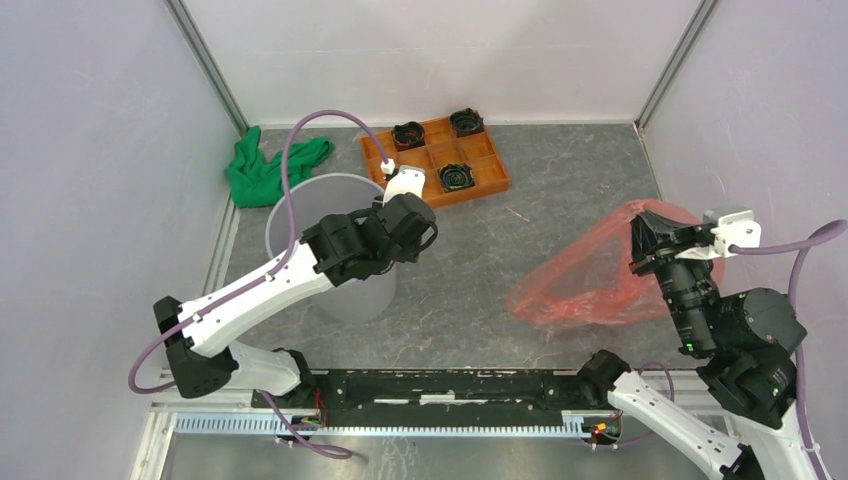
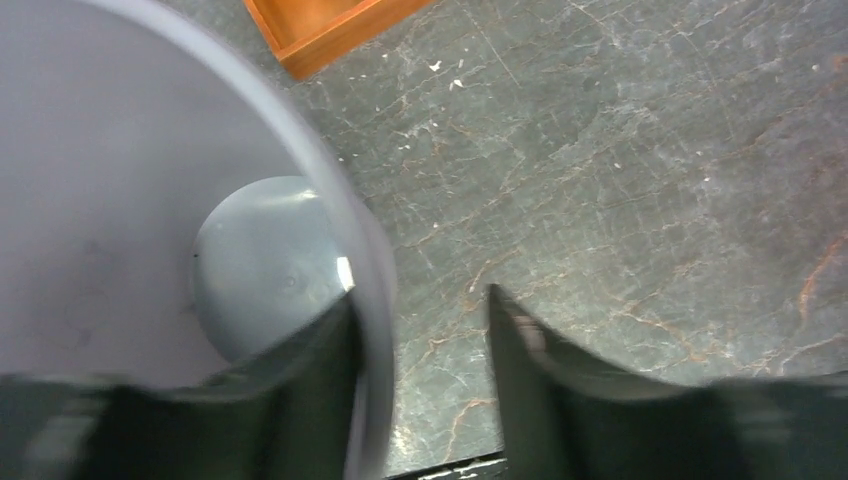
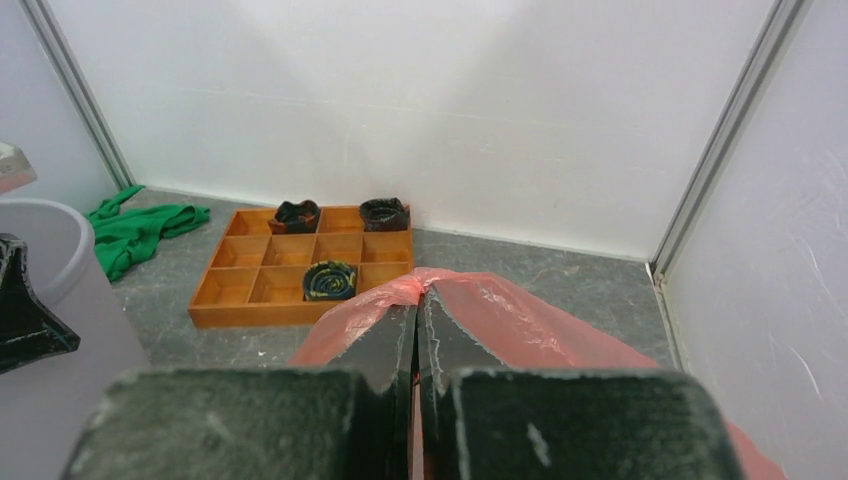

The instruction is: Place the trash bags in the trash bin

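The light grey trash bin [image 1: 362,295] stands upright left of centre. My left gripper [image 1: 405,240] hangs over its right rim. In the left wrist view this gripper [image 2: 420,297] is open and straddles the bin's wall [image 2: 372,270]: one finger is inside against the rim, the other outside over the table, well off the wall. The red-orange trash bag [image 1: 590,280] hangs from my right gripper at the right. My right gripper [image 1: 650,235] is shut on a gathered peak of the trash bag [image 3: 520,320], film pinched between the tips [image 3: 415,305] and lifted.
An orange compartment tray [image 1: 485,175] with three dark rolled items sits behind the bin. A green cloth [image 1: 262,168] lies in the back left corner. White enclosure walls close in the left, back and right sides.
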Available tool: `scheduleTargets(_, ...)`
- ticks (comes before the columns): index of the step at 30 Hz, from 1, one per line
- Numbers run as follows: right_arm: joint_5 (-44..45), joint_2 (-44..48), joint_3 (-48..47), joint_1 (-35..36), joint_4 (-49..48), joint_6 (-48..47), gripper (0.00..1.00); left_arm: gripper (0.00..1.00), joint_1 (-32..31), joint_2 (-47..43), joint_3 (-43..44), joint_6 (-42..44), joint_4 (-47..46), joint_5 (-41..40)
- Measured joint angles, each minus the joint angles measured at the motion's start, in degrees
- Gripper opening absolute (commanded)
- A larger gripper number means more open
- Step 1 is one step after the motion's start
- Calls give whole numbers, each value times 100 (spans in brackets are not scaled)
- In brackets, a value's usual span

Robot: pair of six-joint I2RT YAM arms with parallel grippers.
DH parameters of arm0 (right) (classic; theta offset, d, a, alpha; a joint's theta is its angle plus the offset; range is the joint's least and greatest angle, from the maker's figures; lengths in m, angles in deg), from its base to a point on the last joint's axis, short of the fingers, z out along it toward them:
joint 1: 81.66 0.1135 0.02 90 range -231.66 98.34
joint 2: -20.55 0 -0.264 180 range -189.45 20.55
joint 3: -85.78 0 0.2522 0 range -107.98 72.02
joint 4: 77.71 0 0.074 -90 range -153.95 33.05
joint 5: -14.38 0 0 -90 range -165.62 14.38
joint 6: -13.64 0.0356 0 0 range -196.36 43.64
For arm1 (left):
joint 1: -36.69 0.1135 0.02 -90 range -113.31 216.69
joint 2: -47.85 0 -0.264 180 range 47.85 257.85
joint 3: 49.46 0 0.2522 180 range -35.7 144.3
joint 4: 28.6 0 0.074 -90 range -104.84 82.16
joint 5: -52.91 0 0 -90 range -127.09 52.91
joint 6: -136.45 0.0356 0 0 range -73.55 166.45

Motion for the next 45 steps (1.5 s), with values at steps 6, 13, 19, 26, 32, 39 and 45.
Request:
scheduleTargets(6, -2, -11, -157, 0, -57, -72, 1, 18, 11, 57, 129, 52, -157, 391)
scheduleTargets(13, 0, -22, -339, 0, -225, -195, 1, 14, -238, 573, 619, 63, -621, 901)
scheduleTargets(19, 13, -31, -367, 0, -275, -243, 1, 21, -769, 1185, 1010, 120, -1038, 1145)
scheduleTargets(26, 39, -31, -367, 0, -315, -295, 1, 76, -1016, 1390, 1084, 205, -1241, 1320)
scheduleTargets(32, 35, -63, -505, 0, -315, -323, 1, 100, -1104, 896, 992, 234, -1305, 1486)
scheduleTargets(39, -15, -127, -636, 0, -363, -321, 1, 100, -1104, -1239, -315, 127, -2369, 2223)
scheduleTargets(45, -140, -256, -660, 0, -442, -310, 1, 100, -1274, -1930, -1403, -249, -3703, 3222)
